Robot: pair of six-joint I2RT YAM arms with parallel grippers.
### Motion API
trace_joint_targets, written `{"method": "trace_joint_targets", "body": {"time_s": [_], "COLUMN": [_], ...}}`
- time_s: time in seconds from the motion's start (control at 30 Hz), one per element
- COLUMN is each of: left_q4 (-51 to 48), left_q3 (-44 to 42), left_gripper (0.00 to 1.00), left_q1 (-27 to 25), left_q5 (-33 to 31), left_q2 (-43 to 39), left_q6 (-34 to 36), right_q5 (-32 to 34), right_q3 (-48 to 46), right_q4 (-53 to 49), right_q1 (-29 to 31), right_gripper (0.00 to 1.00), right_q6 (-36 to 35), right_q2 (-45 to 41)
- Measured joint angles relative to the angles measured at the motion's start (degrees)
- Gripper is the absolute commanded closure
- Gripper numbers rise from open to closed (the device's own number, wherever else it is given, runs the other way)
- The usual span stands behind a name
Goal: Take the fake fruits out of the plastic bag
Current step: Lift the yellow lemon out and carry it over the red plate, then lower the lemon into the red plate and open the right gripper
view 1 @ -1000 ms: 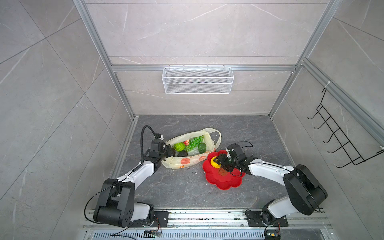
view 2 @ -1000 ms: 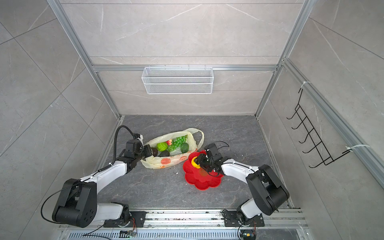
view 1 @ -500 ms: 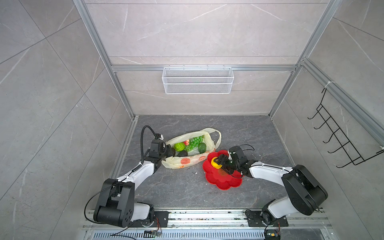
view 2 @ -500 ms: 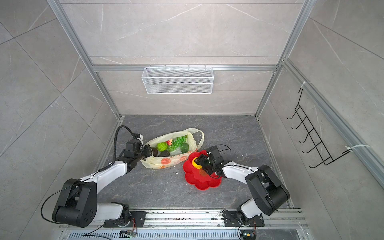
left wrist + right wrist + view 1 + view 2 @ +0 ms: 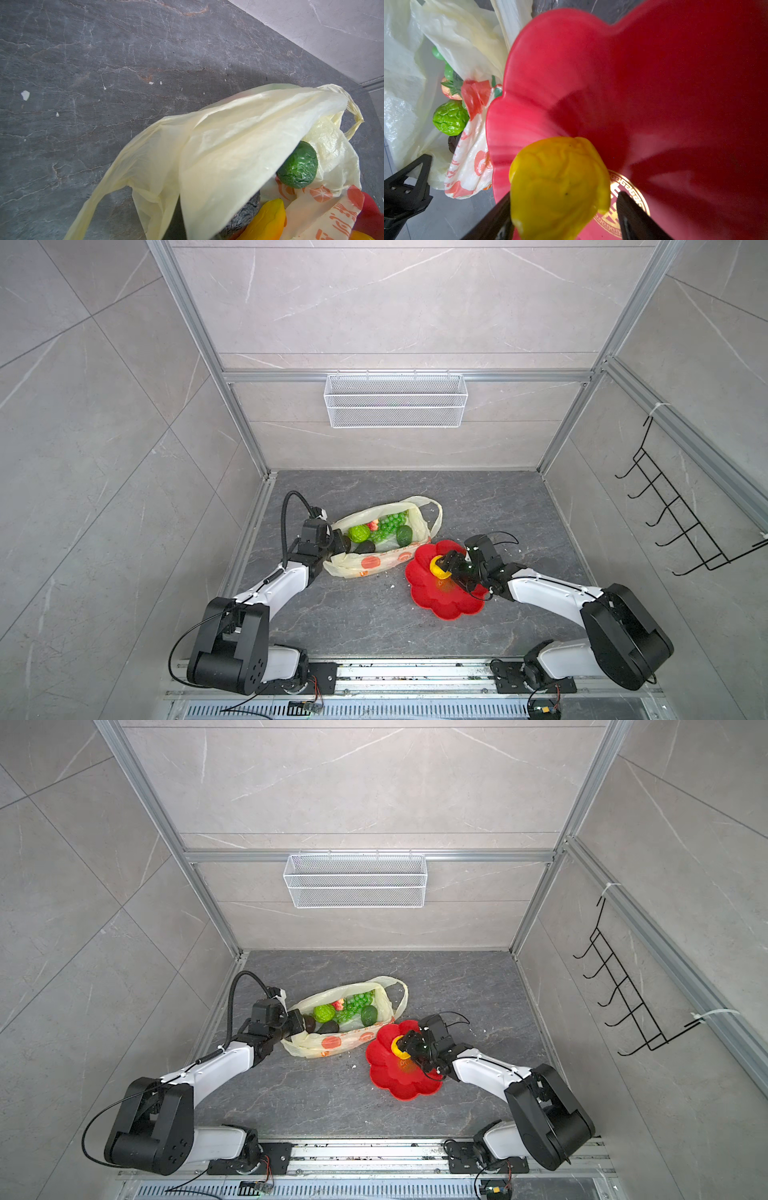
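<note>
The right tool [image 5: 448, 567] stands open over the red flower-shaped plate [image 5: 440, 605], and the yellow bell pepper sits between its two black fingers [image 5: 635, 216]; in the right wrist view one finger lies against the fruit while a gap shows between the fruit and the other finger, so nothing is clamped. The bell pepper is low over the plate's inner slope on the side nearest the plastic bag [image 5: 374, 564]; whether it touches the plate cannot be told. Behind the tool the wrist is bent downward, the white forearm runs low over the desk [image 5: 365, 626] back to a black elbow on the right, and that link folds down to the base on the near rail. The left tool [image 5: 338, 540] is closed on the bag's rim at the left end of its mouth, and the left wrist view shows the pale film rising toward the camera. That arm reaches out from its base at the near left, its white forearm slanting away and to the right, with a black cable arching above the wrist. The bag lies on the desk, just beside the plate, mouth open upward. Inside it are the green grape bunch [image 5: 390, 524], the bumpy lime-green fruit [image 5: 359, 533], the red strawberry [image 5: 374, 525], two dark avocados [image 5: 404, 536] and, in the left wrist view, the yellow banana [image 5: 268, 220]
</note>
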Motion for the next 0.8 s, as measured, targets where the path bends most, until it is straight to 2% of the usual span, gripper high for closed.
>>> {"method": "trace_joint_targets", "body": {"time_s": [0.4, 0.8], "left_q4": [0.02, 0.04], "left_q3": [0.00, 0.00], "left_gripper": [0.98, 0.98], "left_q1": [0.00, -0.26], "left_q5": [0.15, 0.61], "left_q2": [0.22, 0.31], "left_q6": [0.02, 0.02], "right_q5": [2.78, 10.10], "right_q3": [0.74, 12.76], "right_q4": [-5.92, -17.84], "right_q1": [-0.63, 0.83], "right_gripper": [0.23, 0.24], "right_q6": [-1.20, -7.93], "right_q2": [-3.06, -5.64]}}
